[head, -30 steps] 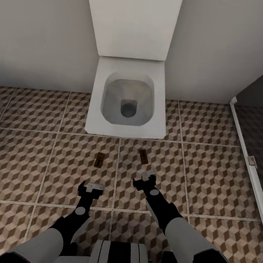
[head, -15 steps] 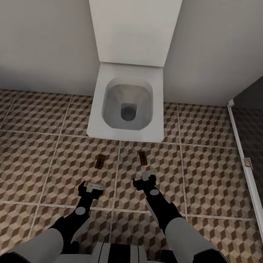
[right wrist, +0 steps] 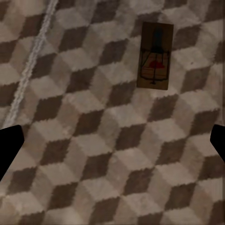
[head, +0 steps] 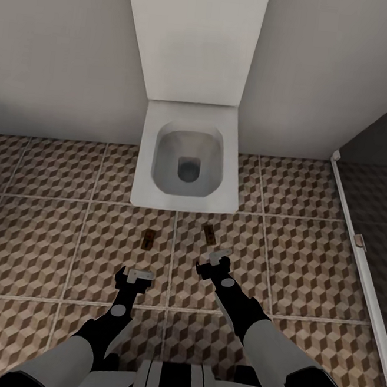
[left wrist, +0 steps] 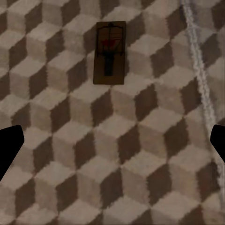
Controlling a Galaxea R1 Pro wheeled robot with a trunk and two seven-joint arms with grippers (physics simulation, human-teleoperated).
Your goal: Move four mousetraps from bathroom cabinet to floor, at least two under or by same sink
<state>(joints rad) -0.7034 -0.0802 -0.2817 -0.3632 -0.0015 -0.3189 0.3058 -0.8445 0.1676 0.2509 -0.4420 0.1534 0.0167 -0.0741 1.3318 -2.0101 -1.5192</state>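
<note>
Two traps are seen flat on the floor; judged light and stiff, best pinched across the board's long edges. Both claws are spread wide, empty.

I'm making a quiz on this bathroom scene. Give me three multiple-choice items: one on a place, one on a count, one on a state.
1. Where do the small brown wooden mousetraps lie?
A in the toilet bowl
B on the cube-patterned tile floor
C on the arms

2. How many mousetraps show in the head view?
A two
B four
C none

3. How do both grippers' jaws stand?
A shut on traps
B open, empty
C shut, empty

B: the left mousetrap and right mousetrap rest on the floor before the white square toilet.
A: two show.
B: the left gripper and right gripper hold nothing, jaws apart.
</note>
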